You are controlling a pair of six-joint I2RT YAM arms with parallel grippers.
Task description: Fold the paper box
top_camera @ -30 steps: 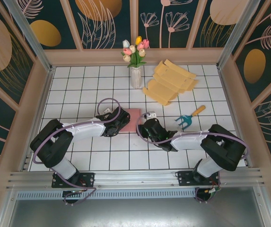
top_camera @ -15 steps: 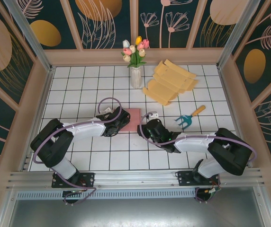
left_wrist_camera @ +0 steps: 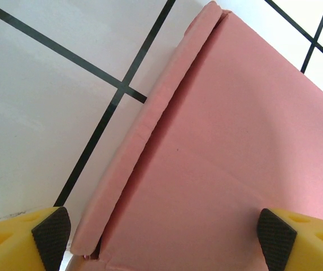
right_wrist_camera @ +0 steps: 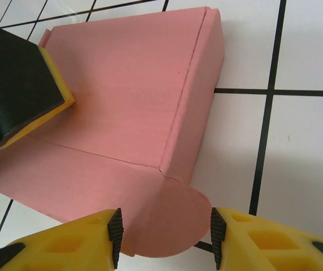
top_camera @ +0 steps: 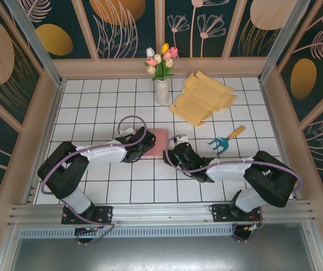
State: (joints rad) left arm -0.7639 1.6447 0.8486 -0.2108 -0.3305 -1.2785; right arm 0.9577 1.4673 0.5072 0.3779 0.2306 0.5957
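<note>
The pink paper box [right_wrist_camera: 122, 107] lies flat mid-table [top_camera: 94, 107] between my arms. My left gripper [left_wrist_camera: 164, 231] sits on it, jaws apart, I judge to pin it, while my right gripper [right_wrist_camera: 164, 237] is spread around the rounded tab [right_wrist_camera: 173, 217], placed to fold it

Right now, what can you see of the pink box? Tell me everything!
The pink box is smooth pink card, mostly flat on the white tiled table between both arms. One long side flap is folded up, a crease crosses its top, and a round tab sticks out between the open jaws of the right gripper. The left gripper spreads its jaws over the top, one seemingly pressing down.
</note>
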